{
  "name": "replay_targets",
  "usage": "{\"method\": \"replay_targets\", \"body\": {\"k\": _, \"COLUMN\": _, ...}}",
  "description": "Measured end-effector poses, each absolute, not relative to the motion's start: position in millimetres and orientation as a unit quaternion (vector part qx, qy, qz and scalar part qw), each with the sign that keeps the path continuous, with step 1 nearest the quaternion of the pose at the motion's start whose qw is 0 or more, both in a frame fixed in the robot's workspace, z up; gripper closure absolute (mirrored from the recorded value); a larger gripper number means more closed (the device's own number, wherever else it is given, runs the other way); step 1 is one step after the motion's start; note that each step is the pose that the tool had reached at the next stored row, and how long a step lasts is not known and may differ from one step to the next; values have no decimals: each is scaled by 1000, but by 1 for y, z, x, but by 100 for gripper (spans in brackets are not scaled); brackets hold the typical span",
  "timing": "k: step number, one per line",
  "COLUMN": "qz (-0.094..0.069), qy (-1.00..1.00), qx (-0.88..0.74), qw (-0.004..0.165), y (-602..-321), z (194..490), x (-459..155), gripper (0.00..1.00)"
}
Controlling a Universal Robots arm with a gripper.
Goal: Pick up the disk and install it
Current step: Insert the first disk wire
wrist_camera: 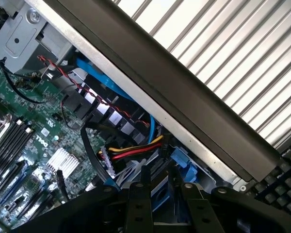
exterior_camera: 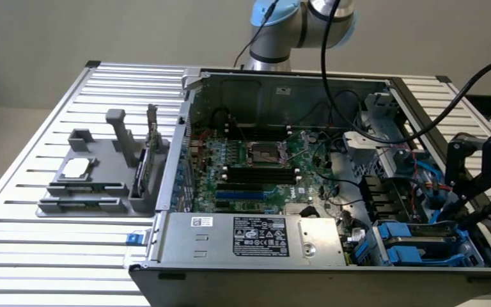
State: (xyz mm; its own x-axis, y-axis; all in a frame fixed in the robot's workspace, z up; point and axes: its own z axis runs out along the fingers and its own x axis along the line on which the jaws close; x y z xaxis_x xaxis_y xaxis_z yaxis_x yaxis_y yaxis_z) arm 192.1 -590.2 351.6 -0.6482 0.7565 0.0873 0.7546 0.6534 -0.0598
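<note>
Silver arm (exterior_camera: pixel 271 54), pale blue joint cap (exterior_camera: pixel 264 11), thick black cables (exterior_camera: pixel 324 64) alongside it.

Soft even light, perhaps from overhead.

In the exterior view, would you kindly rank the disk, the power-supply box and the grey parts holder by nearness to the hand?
1. The disk, inside the case right beside the hand, at the exterior view's right.
2. The power-supply box, along the case's near edge.
3. The grey parts holder, on the table outside the case, at the exterior view's left.
</note>
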Motion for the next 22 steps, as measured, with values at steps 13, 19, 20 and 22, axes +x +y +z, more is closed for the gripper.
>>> {"method": "replay_targets", "body": {"k": 13, "qz": 7, "qy": -903, "qx": -425, "qw": 56, "y": -590, "z": 351, "x": 197, "gripper": 80}}
{"method": "replay_targets", "body": {"k": 19, "qz": 5, "qy": -900, "qx": -432, "qw": 58, "y": -593, "z": 351, "x": 199, "gripper": 80}}
{"method": "replay_targets", "body": {"k": 20, "qz": 4, "qy": -900, "qx": -432, "qw": 58, "y": -594, "z": 351, "x": 199, "gripper": 80}}
{"method": "replay_targets", "body": {"k": 22, "qz": 2, "qy": -900, "qx": -433, "qw": 60, "y": -595, "z": 351, "x": 199, "gripper": 80}}
